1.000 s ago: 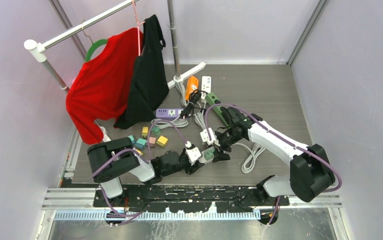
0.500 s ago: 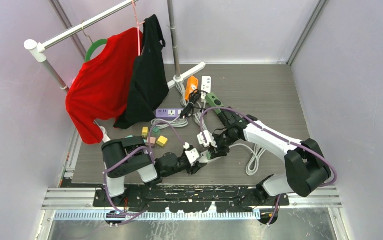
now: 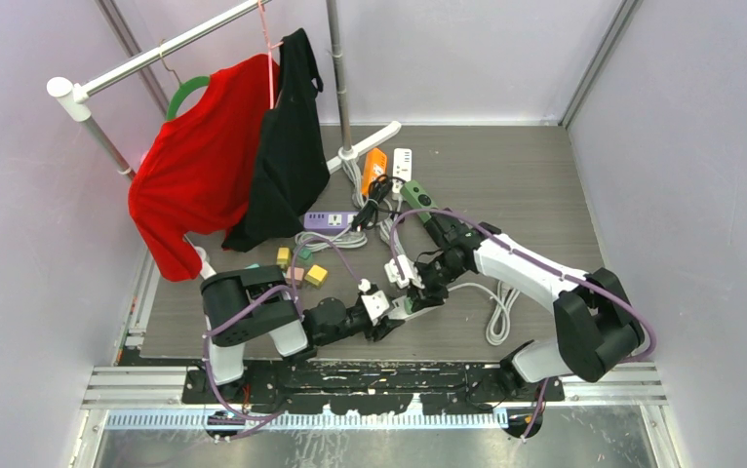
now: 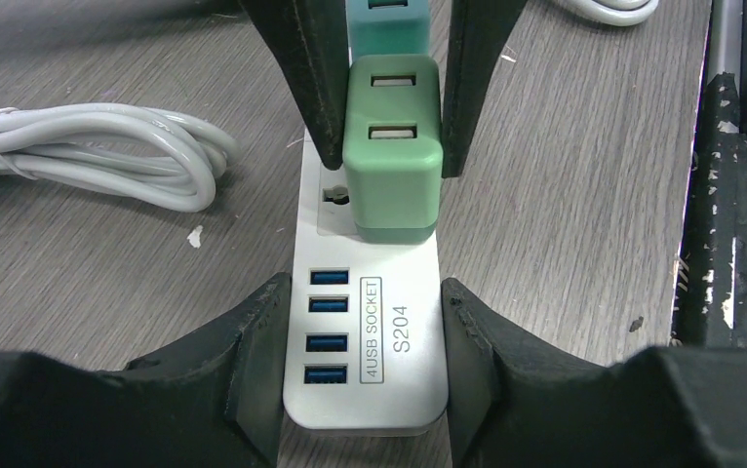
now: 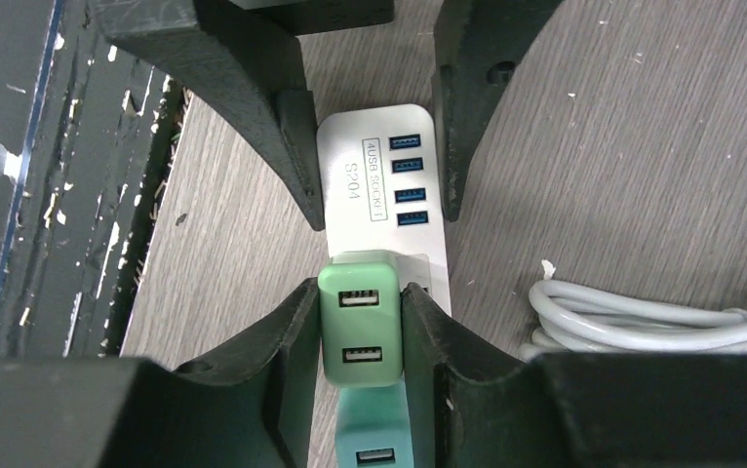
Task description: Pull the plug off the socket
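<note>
A white socket strip point(image 4: 368, 322) with several blue USB ports lies flat on the grey table. My left gripper point(image 4: 362, 331) is shut on its near end, one jaw pressed against each long side. A pale green plug point(image 4: 392, 156) stands in the strip. My right gripper point(image 5: 361, 322) is shut on this plug point(image 5: 361, 317), its black fingers point(image 4: 311, 68) flat against both of the plug's sides. A second, teal plug point(image 5: 374, 439) sits in the strip just behind it. In the top view the two grippers meet nose to nose over the strip point(image 3: 389, 304) near the table's front edge.
A coiled white cable point(image 4: 87, 156) lies beside the strip. Purple point(image 3: 331, 220), orange point(image 3: 373, 168), white point(image 3: 402, 163) and green point(image 3: 418, 200) strips with tangled cords sit mid-table. Coloured blocks point(image 3: 301, 268) lie to the left. A rack holds red and black garments point(image 3: 204, 166). The black front rail point(image 4: 740, 195) runs close by.
My right gripper has closed its fingers onto the green plug after shifting slightly down. The left gripper has kept its hold on the strip, its arm shifting slightly right.
</note>
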### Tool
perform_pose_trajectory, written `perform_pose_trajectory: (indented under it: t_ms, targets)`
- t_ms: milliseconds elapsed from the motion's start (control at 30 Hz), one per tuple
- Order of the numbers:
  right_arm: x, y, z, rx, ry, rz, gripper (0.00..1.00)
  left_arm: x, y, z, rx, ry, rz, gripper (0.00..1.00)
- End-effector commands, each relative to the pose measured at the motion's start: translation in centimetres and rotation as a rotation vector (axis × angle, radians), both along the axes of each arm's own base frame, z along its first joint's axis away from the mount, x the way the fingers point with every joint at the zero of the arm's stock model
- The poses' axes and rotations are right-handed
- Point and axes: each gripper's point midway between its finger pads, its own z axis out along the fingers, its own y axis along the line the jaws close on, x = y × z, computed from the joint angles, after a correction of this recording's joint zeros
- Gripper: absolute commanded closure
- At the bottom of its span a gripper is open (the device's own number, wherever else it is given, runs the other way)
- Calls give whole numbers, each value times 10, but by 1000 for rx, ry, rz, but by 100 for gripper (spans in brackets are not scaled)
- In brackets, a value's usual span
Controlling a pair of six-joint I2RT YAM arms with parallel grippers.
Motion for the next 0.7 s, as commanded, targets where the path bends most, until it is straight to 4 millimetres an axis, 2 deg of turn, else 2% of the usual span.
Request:
perform_pose_trajectory:
  t_ms: [0,133,200,267,333,400,500,567,667]
  targets:
    - [12,15,16,37,40,-96,96,-5,6,-25,94,8,-21,100]
    - [25,-2,20,29,10,-137,98,-5,7,-26,94,8,-21,100]
    - [24,-14,21,25,-13,-120,99,-6,7,-25,92,9,-23,100]
    - [14,-21,17,15,-28,-56,99,-6,7,-25,91,8,-23,100]
    - [-7,-26,10,25,-10,44,99,-6,7,-25,90,9,-23,100]
    - [-20,-24,9,48,0,121,99,-6,7,-25,90,11,-25,100]
    - [-27,-13,11,68,18,163,99,-6,7,-26,90,12,-25,100]
    - [-27,-4,11,71,34,143,99,-6,6,-26,91,15,-26,100]
    - [-14,8,15,82,41,60,99,-6,6,-27,91,15,-28,100]
